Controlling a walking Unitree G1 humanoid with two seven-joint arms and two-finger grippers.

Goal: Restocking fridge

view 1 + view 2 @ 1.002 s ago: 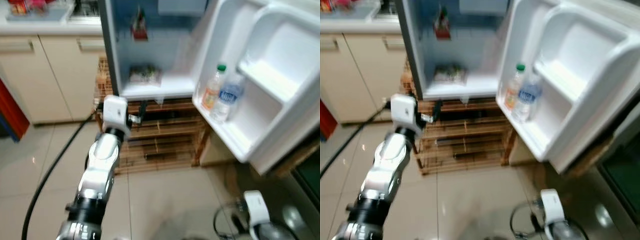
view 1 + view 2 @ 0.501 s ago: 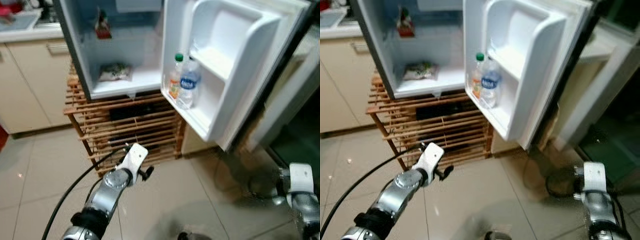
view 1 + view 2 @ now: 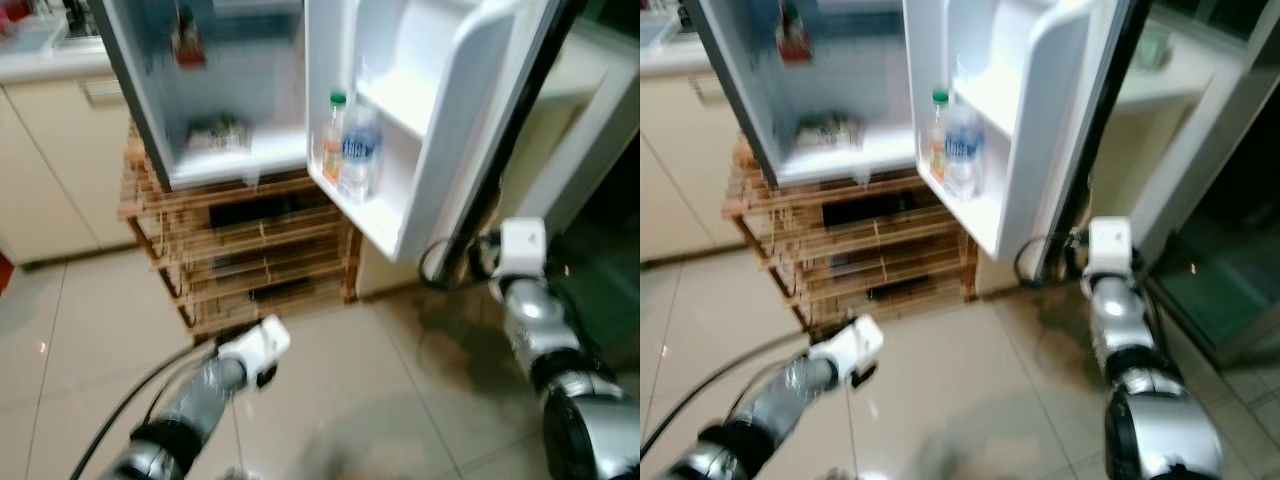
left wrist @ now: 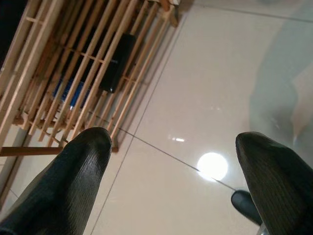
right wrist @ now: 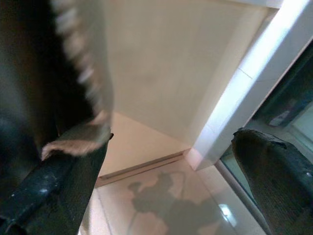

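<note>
Left tool (image 4: 168,181) spread wide and empty over my floor tiles (image 4: 205,88), wooden rack (image 3: 240,255) just beyond it, right tool (image 5: 161,166) likewise parted, empty, beside the open fridge door (image 3: 440,110), two bottles (image 3: 350,150) shelved in it, fridge (image 3: 210,90) farther off.

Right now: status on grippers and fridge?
Left gripper open, low over floor tiles. Right gripper open beside fridge door edge. Fridge open, two bottles in door shelf.

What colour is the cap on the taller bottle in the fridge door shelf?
Green. The bottle cap shows best in the left eye view, above an orange label.
</note>
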